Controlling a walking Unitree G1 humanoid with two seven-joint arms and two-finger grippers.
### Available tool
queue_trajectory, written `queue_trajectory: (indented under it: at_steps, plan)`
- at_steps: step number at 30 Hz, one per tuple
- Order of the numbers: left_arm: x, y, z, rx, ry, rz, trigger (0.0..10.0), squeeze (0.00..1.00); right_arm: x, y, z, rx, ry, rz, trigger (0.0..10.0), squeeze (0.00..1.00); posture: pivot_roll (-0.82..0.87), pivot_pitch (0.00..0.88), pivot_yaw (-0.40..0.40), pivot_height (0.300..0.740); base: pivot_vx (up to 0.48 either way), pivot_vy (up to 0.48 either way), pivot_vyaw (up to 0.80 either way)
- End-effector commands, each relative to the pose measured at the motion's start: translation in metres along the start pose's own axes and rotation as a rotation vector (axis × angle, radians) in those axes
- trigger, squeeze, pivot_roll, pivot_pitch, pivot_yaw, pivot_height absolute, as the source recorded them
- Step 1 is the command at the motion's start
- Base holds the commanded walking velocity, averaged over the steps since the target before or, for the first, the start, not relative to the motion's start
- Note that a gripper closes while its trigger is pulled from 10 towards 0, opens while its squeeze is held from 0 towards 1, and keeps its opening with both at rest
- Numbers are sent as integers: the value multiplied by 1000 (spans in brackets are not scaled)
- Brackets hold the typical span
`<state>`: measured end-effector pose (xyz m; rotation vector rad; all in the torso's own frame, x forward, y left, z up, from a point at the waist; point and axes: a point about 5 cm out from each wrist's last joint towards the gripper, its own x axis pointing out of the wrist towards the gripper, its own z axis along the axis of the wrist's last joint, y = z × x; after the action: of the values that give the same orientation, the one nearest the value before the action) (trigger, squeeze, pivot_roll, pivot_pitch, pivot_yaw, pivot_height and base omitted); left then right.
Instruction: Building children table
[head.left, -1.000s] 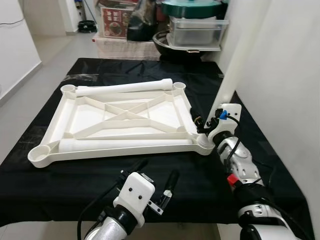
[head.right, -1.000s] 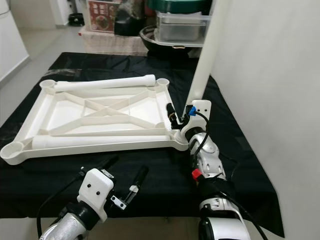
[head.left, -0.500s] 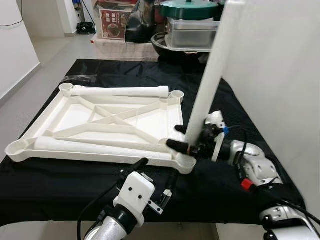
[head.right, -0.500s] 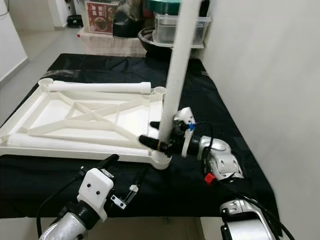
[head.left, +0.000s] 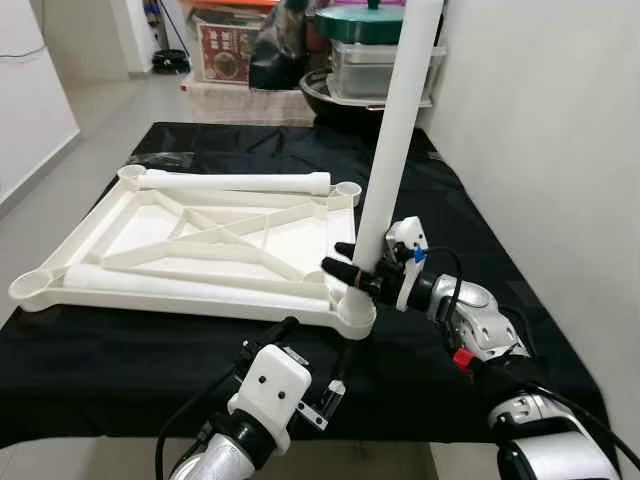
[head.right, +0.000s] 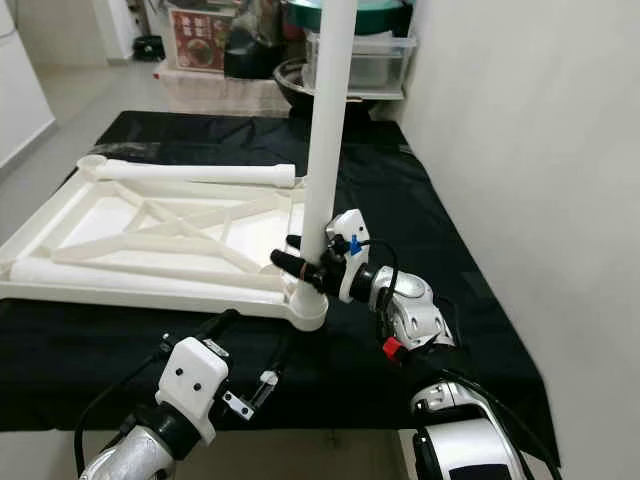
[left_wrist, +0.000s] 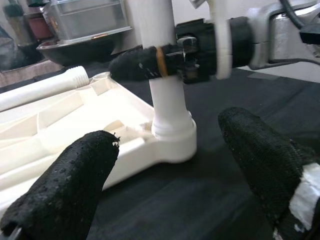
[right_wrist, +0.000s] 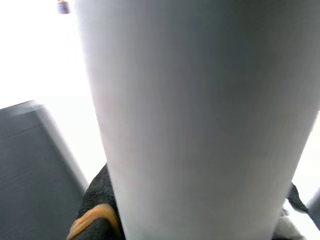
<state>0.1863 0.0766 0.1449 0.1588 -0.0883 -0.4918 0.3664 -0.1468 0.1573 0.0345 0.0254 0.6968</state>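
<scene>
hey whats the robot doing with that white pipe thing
It is assembling a small table. The right hand grips a white plastic table leg upright, its lower end seated in the near right corner socket of the upside-down white plastic tabletop on the black cloth. Two more white legs lie on the tabletop. The left hand hovers open nearby.

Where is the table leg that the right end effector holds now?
The table leg stands upright in the near right corner socket of the upside-down tabletop, gripped low by the right end effector.
</scene>
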Motion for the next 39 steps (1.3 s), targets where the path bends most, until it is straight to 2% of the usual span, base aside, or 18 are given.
queue_trajectory:
  at_steps: [1, 2, 3, 4, 5, 8, 11, 15, 16, 19, 20, 22, 23, 24, 34, 36, 38, 39]
  plan:
    - [-1, -2, -4, 9, 14, -5, 10000, 0, -5, -16, -4, 15, 37, -198, 0, 0, 146, 20, -72, 740, 0, 0, 0]
    - [-1, -2, -4, 10, 14, -7, 10000, 0, -11, -27, -11, 12, 73, -400, 0, 0, 146, 15, -74, 740, 0, 0, 0]
    - [-1, -2, -4, 10, 14, -7, 10000, 0, -11, -27, -11, 12, 73, -400, 0, 0, 146, 15, -74, 740, 0, 0, 0]
    - [-1, -2, -4, 11, 14, -8, 10000, 0, -21, -38, -18, 16, 108, -613, 0, 0, 149, 13, -67, 740, 0, 0, 0]
    - [-1, -2, -4, 11, 14, -8, 10000, 0, -21, -38, -18, 16, 108, -613, 0, 0, 149, 13, -67, 740, 0, 0, 0]
    - [0, -3, -4, 12, 13, -10, 10000, 0, -43, -48, -29, 25, 164, -944, 0, 0, 150, 14, -66, 740, 0, 0, 0]
    - [0, -2, -4, 13, 13, -10, 10000, 0, -55, -40, -35, 56, 162, -1143, 0, 0, 146, 16, -67, 740, 0, 0, 0]
    - [0, -2, -4, 13, 13, -9, 10000, 0, -50, -27, -34, 97, 128, -1169, 0, 0, 143, 16, -65, 740, 0, 0, 0]
    - [0, -2, -4, 13, 13, -8, 10000, 0, -43, -23, -29, 114, 80, -1137, 10000, 0, 144, 19, -66, 740, 0, 0, 0]
    - [0, -2, -4, 11, 14, -6, 10000, 0, -30, -18, -17, 96, -16, -1062, 10000, 0, 140, 17, -64, 740, 0, 0, 0]
    - [1, -2, -4, 10, 13, -7, 10000, 0, -21, -16, -10, 81, -78, -983, 10000, 1000, 139, 19, -67, 740, 0, 0, 0]
    - [1, -2, -4, 9, 13, -7, 10000, 0, -20, -16, -8, 76, -93, -960, 10000, 1000, 138, 20, -66, 740, 0, 0, 0]
    - [1, -3, -4, 9, 13, -7, 10000, 0, -15, -15, -6, 91, -125, -866, 10000, 78, 138, 16, -68, 740, 0, 0, 0]
    - [1, -3, -4, 8, 13, -7, 10000, 0, -13, -14, -4, 111, -152, -788, 10000, 0, 139, 18, -70, 740, 0, 0, 0]
    - [0, -3, -4, 8, 14, -6, 10000, 0, -18, -16, 1, 193, -153, -332, 10000, 0, 142, 20, -69, 740, 0, 0, 0]
    - [0, -3, -4, 8, 13, -6, 10000, 0, -20, -13, 4, 210, -145, -203, 10000, 0, 142, 19, -70, 740, 0, 0, 0]
    - [0, -3, -4, 9, 15, -6, 10000, 0, -25, -3, 5, 163, -76, 88, 10000, 0, 143, 14, -72, 740, 0, 0, 0]
    - [0, -3, -4, 9, 15, -6, 10000, 0, -25, -3, 5, 163, -76, 88, 10000, 0, 143, 14, -72, 740, 0, 0, 0]
